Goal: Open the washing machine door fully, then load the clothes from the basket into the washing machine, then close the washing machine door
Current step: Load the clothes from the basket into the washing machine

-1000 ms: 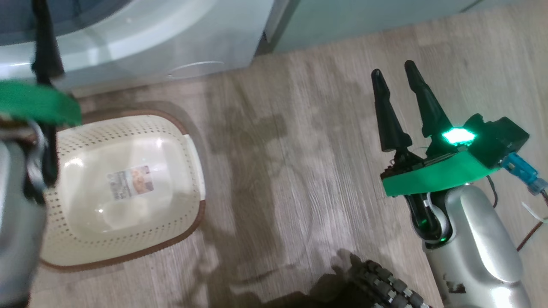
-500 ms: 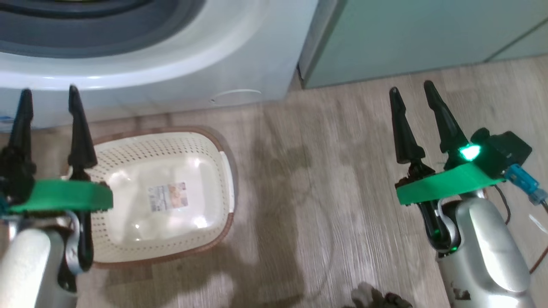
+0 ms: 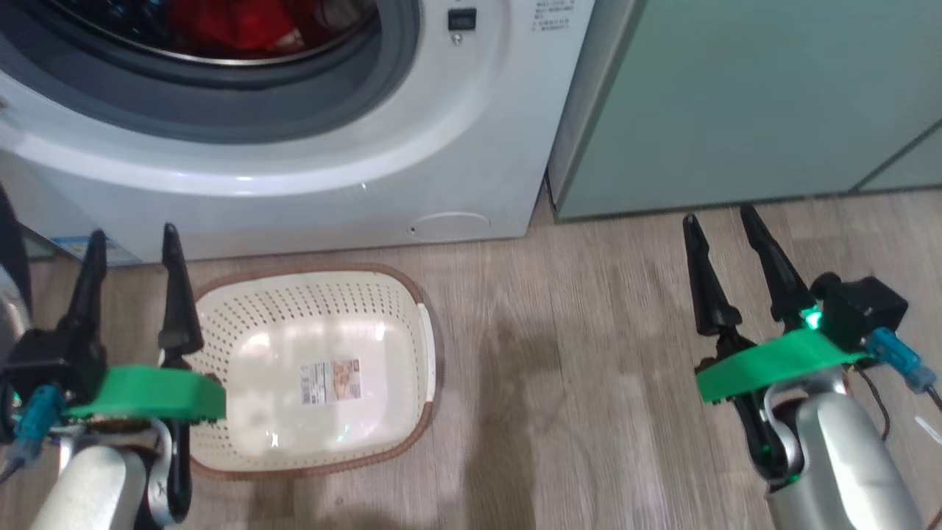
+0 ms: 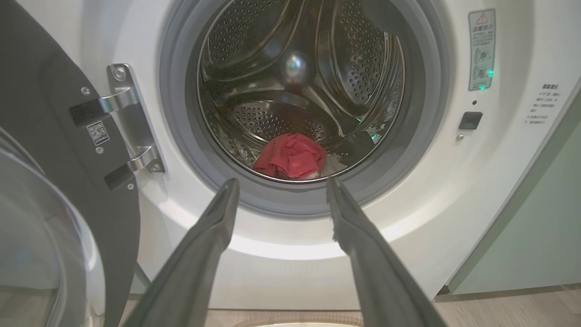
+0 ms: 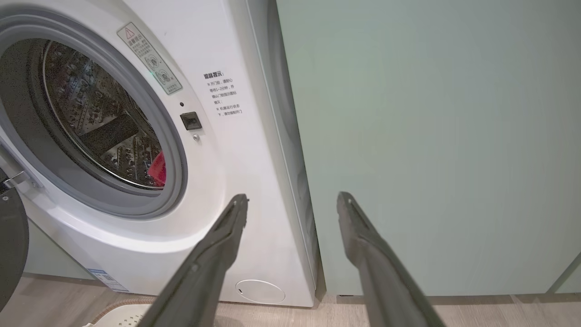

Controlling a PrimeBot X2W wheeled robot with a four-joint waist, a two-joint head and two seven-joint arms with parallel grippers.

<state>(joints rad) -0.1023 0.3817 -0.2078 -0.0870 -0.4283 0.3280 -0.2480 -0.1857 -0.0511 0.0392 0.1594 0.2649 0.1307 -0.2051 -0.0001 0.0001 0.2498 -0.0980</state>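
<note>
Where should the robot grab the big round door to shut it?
Probably the glossy black ring of the round washing machine door, far from its silver hinge, reaching from the robot's left with the open left gripper. The door hangs open leftward, and its domed glass looks too bulgy to pinch.

Left end effector [image 3: 133,232] and right end effector [image 3: 719,214] both stand spread.

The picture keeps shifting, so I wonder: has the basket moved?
No. The basket still sits before the washer, just left of its round flap; the camera tilted up.
</note>
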